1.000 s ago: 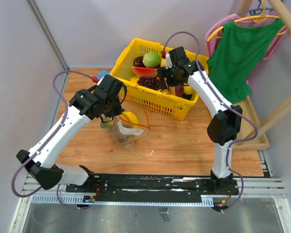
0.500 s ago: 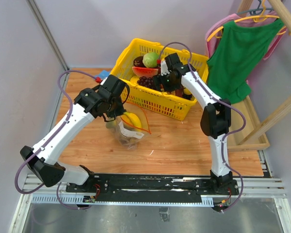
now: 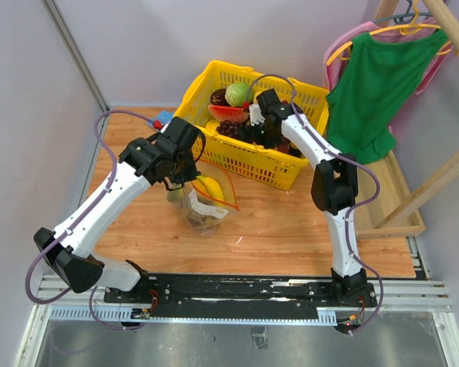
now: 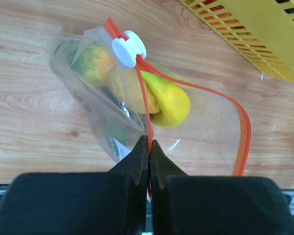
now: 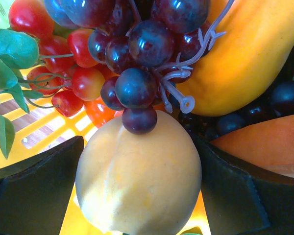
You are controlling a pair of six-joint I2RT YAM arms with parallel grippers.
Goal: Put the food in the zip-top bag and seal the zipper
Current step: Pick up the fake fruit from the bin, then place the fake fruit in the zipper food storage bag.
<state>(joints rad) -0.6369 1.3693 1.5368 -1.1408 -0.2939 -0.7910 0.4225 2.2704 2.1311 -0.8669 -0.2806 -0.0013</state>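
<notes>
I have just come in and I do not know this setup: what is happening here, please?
Two robot arms are packing toy food into a clear zip-top bag. The left pincer is shut on the bag's orange-red zipper, and the mouth is open; a yellow pear and other fruit lie inside. The right pincer is down in the yellow basket, its fingers on both sides of a pale yellow fruit; whether it grips yet is unclear.

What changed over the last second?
Right gripper moved down, deeper into the yellow basket; its fingers now flank a yellow-orange fruit, grip unclear. Left gripper stays shut on the zipper; zip-top bag roughly in place.
</notes>
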